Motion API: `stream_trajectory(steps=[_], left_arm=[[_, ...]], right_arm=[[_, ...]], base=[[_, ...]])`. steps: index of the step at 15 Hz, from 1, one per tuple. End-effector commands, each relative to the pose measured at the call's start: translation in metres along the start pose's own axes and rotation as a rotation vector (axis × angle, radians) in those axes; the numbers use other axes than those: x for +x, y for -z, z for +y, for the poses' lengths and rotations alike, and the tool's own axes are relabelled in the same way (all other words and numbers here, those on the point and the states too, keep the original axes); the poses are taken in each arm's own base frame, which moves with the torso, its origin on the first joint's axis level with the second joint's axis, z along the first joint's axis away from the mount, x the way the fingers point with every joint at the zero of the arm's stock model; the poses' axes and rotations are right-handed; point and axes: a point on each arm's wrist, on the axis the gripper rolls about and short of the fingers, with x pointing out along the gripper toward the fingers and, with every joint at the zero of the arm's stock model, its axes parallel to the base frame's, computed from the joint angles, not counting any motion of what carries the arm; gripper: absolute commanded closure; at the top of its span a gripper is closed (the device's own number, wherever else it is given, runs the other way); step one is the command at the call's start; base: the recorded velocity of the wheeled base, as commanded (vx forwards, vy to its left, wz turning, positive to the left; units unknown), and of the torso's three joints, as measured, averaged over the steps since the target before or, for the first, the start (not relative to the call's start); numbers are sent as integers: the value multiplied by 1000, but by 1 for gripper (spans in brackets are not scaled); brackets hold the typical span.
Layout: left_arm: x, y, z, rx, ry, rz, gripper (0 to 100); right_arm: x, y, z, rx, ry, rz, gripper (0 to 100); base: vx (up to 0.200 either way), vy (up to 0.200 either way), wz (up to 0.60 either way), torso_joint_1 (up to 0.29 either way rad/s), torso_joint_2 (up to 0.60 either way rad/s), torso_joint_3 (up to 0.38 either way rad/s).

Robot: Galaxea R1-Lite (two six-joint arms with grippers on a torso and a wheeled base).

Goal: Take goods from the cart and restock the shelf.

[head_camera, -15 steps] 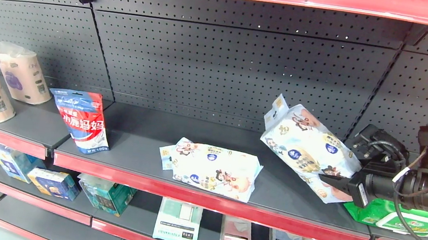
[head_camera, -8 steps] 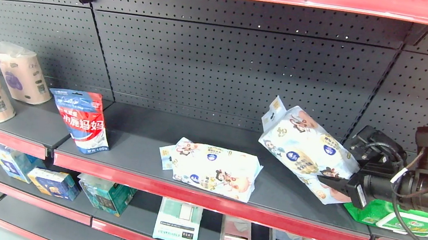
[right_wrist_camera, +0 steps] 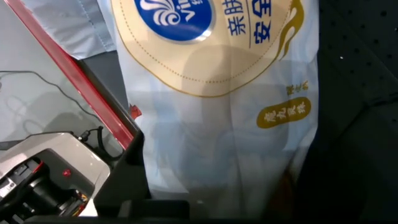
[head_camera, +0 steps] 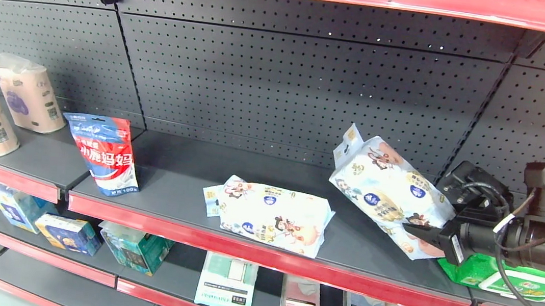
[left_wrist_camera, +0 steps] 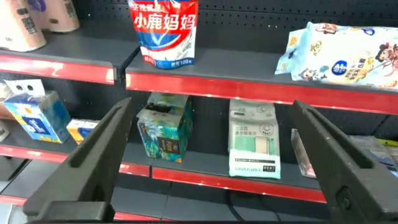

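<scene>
Nudged a bit left and lower vs 1 s ago, wipes pack (head_camera: 391, 192) hangs tilted over the shelf (head_camera: 189, 164) at its right end, R gripper (head_camera: 427, 232) clamped on its lower end; can't tell if it touches the board. Mid-shelf a twin pack (head_camera: 273, 214) lies flat, green pack (head_camera: 494, 278) sits under the R arm, and red pouch (head_camera: 105, 154) stands upright far left. L gripper (left_wrist_camera: 211, 106) has fingers wide apart, facing the lower shelves.

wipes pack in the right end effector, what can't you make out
- Head view: the lower end of the wipes pack is partly covered by the right end effector, so whether it touches the shelf is unclear.
- Right wrist view: the pack's top is cut off by the edge.
- Head view: the green pack is mostly hidden by the right arm.
</scene>
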Motion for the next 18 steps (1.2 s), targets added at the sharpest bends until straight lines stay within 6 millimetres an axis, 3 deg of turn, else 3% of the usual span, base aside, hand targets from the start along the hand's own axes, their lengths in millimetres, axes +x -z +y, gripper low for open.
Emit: stream_trajectory(steps=[1, 4, 8, 10, 13, 18], left_arm=[[0, 0, 0, -1, -1, -3, 0], [0, 0, 0, -1, -1, -2, 0], [0, 0, 0, -1, -1, -3, 0], [0, 0, 0, -1, 1, -2, 0], [0, 0, 0, -1, -1, -3, 0], [0, 0, 0, -1, -1, -2, 0]], right_arm=[[5, 1, -1, -1, -4, 4, 100], [13, 0, -4, -6, 2, -6, 100], [56, -9, -25, -94, -35, -35, 100], [82, -16, -46, -125, -28, -63, 100], [96, -21, -70, -128, 4, -91, 100], [123, -21, -47, -158, -78, -74, 100]], base=[[0, 0, 0, 0, 0, 0], [0, 0, 0, 0, 0, 0], [0, 0, 0, 0, 0, 0], [0, 0, 0, 0, 0, 0], [0, 0, 0, 0, 0, 0], [0, 0, 0, 0, 0, 0]])
